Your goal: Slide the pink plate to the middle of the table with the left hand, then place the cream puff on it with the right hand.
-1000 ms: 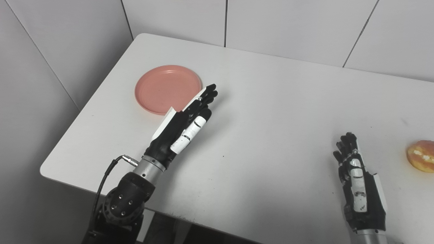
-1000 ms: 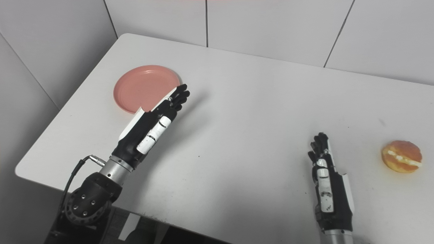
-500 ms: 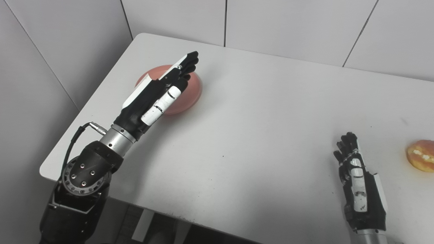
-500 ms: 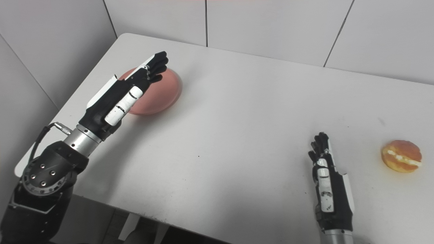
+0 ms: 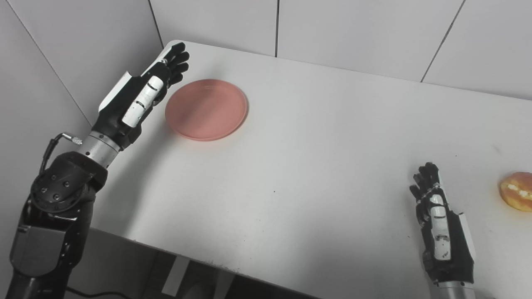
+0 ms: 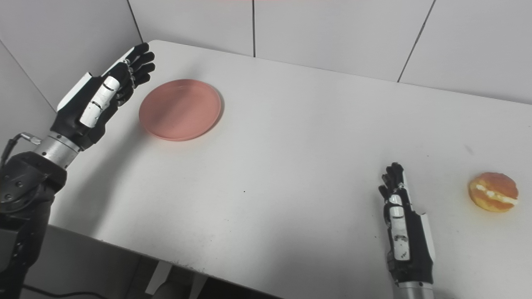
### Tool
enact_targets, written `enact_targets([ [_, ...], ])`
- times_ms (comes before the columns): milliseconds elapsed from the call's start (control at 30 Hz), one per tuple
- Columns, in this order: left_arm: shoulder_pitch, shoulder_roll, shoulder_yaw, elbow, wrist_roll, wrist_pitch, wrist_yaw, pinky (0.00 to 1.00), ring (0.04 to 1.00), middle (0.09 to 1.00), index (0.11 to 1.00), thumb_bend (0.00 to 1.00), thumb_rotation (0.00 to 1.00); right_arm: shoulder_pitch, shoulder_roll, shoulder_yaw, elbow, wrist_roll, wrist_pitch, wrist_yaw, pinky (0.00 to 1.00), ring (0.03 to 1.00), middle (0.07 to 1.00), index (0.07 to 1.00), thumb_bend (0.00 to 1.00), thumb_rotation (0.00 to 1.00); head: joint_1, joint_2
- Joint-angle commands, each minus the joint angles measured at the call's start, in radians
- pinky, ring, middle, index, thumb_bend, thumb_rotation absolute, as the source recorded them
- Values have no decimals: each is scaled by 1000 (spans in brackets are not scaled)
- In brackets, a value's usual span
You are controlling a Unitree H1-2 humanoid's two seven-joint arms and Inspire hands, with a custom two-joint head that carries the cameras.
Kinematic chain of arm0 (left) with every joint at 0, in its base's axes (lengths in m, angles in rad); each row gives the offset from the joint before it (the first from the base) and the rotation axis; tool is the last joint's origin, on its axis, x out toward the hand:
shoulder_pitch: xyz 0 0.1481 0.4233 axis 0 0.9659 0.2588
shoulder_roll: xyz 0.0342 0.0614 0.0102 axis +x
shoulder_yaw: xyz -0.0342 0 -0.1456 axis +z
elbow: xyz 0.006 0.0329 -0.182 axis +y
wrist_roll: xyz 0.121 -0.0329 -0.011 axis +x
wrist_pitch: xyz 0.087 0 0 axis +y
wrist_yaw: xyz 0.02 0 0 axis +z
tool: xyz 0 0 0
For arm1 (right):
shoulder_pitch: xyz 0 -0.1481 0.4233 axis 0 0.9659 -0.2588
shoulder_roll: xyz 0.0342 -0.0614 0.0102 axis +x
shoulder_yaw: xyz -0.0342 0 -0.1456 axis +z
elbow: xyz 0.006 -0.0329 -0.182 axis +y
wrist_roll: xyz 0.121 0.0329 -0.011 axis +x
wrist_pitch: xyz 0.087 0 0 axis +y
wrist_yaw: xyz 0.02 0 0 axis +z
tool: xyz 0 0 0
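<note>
Left hand (image 5: 137,93) fingers extended, empty, beside pink plate (image 5: 206,109); right hand (image 6: 405,234) fingers straight, empty

1. The pink plate (image 5: 206,109) is round and shallow with a low rim. It lies flat and empty, near the table's far left corner.
2. The cream puff (image 6: 493,192) is golden-brown, split by a band of pale filling. It sits near the table's right edge, well apart from the plate.
</note>
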Motion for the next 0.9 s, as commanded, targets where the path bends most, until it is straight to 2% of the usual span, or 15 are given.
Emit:
enact_targets([
  [0, -52, 13, 17, -9, 16, -7, 42, 945, 954, 958, 944, 515, 1000, -4, 5, 2, 24, 5, -37, 3, 1000, 1000, 1000, 1000, 310, 1000, 0, -3],
  [300, -146, 41, 28, 62, 31, 45, 86, 925, 964, 963, 948, 466, 1000, -3, 5, 1, 22, 9, -37, 5, 1000, 1000, 1000, 1000, 298, 1000, 6, -7],
  [500, -215, 39, 45, 157, -17, 38, 81, 951, 968, 966, 943, 474, 1000, -2, 3, 0, 28, 16, -42, 10, 1000, 1000, 1000, 1000, 304, 1000, 9, -10],
  [700, -269, 33, 46, 250, -19, 44, 92, 950, 961, 959, 936, 451, 1000, 0, 1, -1, 31, 12, -52, 11, 1000, 1000, 1000, 1000, 296, 1000, 13, -14],
  [867, -304, 25, 45, 334, -50, 14, 81, 966, 972, 979, 958, 437, 1000, 0, -2, -3, 33, 19, -52, 15, 1000, 1000, 1000, 1000, 303, 1000, 17, -15],
])
